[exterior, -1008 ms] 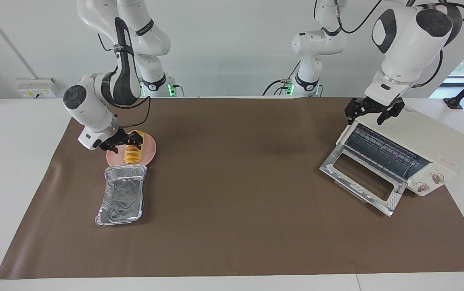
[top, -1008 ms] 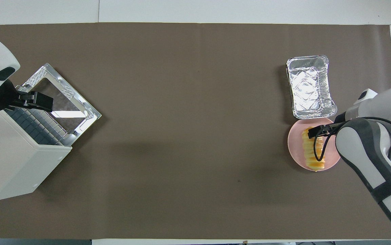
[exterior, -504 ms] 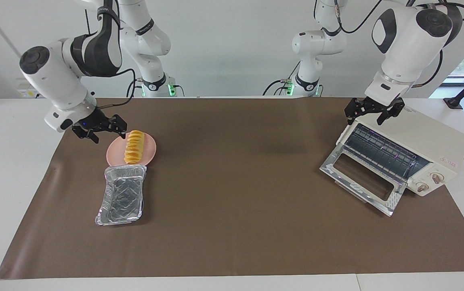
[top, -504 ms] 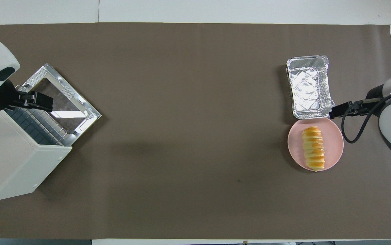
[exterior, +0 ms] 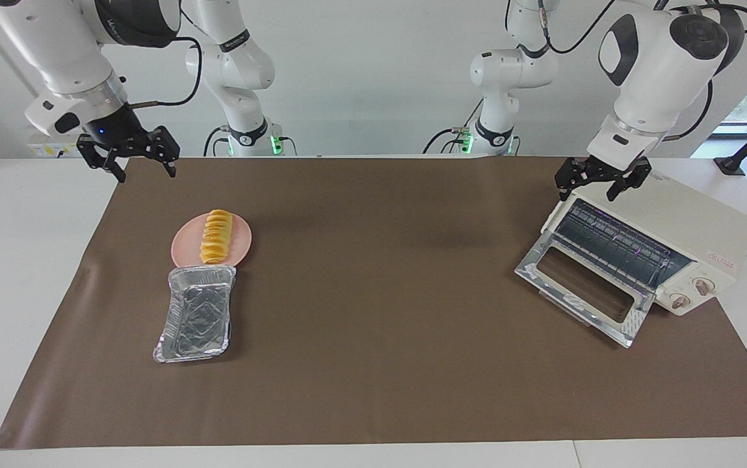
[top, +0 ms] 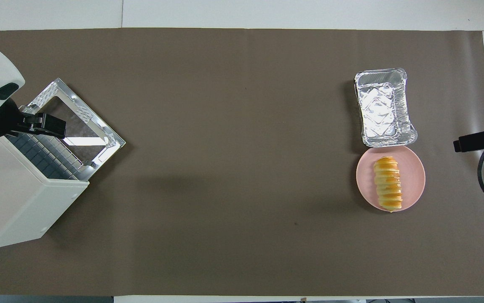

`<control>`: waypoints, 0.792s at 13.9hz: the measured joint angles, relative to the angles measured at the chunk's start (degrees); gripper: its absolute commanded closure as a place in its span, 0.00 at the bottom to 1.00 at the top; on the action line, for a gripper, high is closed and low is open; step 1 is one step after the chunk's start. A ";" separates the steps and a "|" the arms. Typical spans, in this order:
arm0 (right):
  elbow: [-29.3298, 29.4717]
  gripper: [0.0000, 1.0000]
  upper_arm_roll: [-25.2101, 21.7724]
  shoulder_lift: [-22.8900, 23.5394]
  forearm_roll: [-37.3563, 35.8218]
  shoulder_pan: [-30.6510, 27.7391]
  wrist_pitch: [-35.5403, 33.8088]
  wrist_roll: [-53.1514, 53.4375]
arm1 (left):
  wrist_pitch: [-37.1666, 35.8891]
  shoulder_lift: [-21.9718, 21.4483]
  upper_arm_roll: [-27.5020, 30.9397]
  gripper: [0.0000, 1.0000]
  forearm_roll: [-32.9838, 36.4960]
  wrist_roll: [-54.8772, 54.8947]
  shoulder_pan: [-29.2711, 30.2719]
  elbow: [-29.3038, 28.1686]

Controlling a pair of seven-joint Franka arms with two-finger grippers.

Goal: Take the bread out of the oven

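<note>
The bread (exterior: 216, 236) (top: 388, 183), a yellow-orange ridged loaf, lies on a round pink plate (exterior: 243, 246) (top: 415, 174) at the right arm's end of the table. High over the brown mat's edge at that end hangs my right gripper (exterior: 129, 164) (top: 463, 144), open and empty, well clear of the bread. The cream-white oven (exterior: 698, 221) (top: 14, 198) stands at the left arm's end with its silver door (exterior: 581, 296) (top: 77, 122) folded down and its wire rack showing. My left gripper (exterior: 591, 185) (top: 50, 124) waits open over the oven's top front edge.
A rectangular silver foil tray (exterior: 197, 315) (top: 383, 107) touches the plate on the side farther from the robots. A brown mat (exterior: 380, 292) covers the table between plate and oven. The oven's knobs (exterior: 692, 294) face away from the robots.
My right gripper has risen from the bread on the plate and swung out toward the table's end, leaving the bread lying there. The left arm has not moved.
</note>
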 measured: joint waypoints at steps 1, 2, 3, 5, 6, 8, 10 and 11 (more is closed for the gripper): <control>0.30 0.00 0.00 0.01 -0.17 -0.37 -0.19 0.00 | 0.00 0.00 0.00 0.00 0.00 0.00 0.00 0.00; 0.33 0.00 -0.02 0.08 -0.23 -0.65 -0.33 0.00 | 0.00 0.00 0.00 0.00 0.00 0.00 0.00 0.00; 0.33 0.00 -0.02 0.22 -0.26 -0.81 -0.38 0.00 | 0.00 0.00 0.00 0.00 0.00 0.00 0.00 0.00; 0.37 0.00 -0.02 0.51 -0.26 -0.89 -0.66 0.00 | 0.00 0.00 0.00 0.00 0.00 0.00 0.00 0.00; 0.39 0.00 -0.01 0.61 -0.26 -0.89 -1.09 0.00 | 0.00 0.00 0.00 0.00 0.00 0.00 0.00 0.00; 0.39 0.00 -0.01 0.73 -0.26 -0.89 -1.34 0.00 | 0.00 0.00 0.00 0.00 0.00 0.00 0.00 0.00; 0.39 0.00 -0.01 0.81 -0.26 -0.89 -1.41 0.00 | 0.00 0.00 0.00 0.00 0.00 0.00 0.00 0.00; 0.39 0.00 -0.01 0.81 -0.26 -0.89 -1.63 0.00 | 0.00 0.00 0.00 0.00 0.00 0.00 0.00 0.00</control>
